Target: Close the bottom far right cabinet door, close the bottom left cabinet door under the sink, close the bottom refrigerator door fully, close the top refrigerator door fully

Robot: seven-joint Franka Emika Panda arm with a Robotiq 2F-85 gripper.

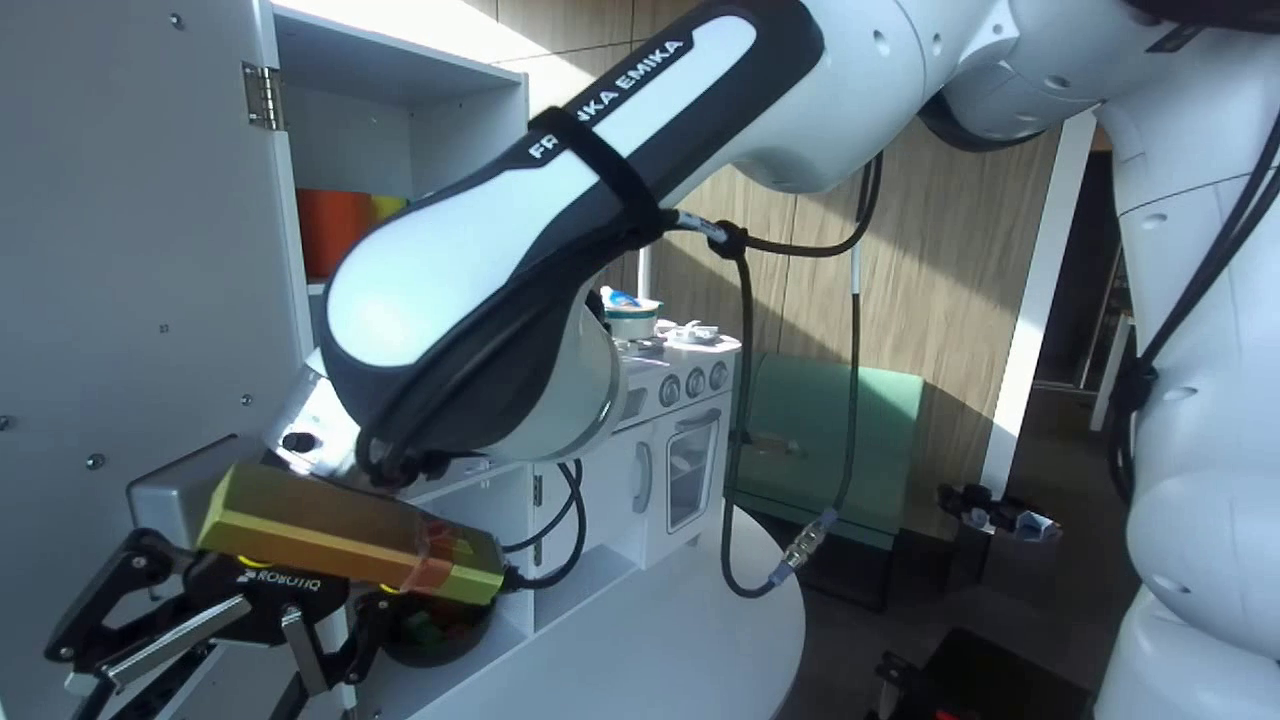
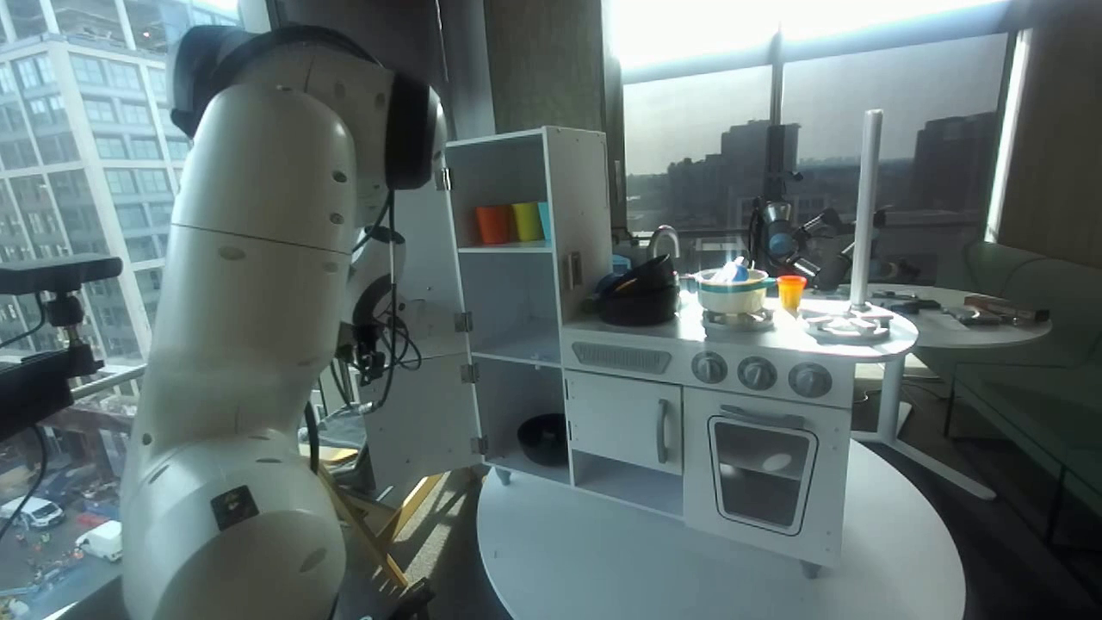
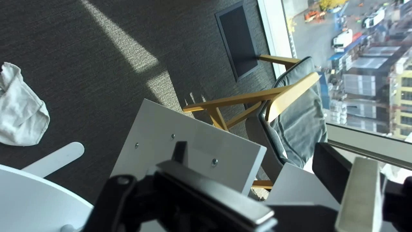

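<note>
The top refrigerator door (image 1: 140,260) stands open, its inner face filling the left of an exterior view; it also stands open beside the arm in an exterior view (image 2: 428,258). The bottom refrigerator door (image 2: 422,422) stands open below it. The bottom left cabinet door (image 2: 613,422), with a grey handle, is shut. The low door at the far right (image 2: 826,499) has a window and looks shut. My gripper (image 1: 215,690) is open and empty beside the fridge doors. In the wrist view the gripper (image 3: 256,167) straddles the edge of a white panel with screws; I cannot tell which door or whether they touch.
A black bowl (image 2: 544,439) sits in the lower fridge compartment. Orange (image 2: 493,224) and yellow (image 2: 527,221) cups stand on a shelf. Black pans (image 2: 639,297) and a pot (image 2: 732,293) stand on top. A wooden chair (image 3: 289,112) stands near the doors. Cables hang from the arm.
</note>
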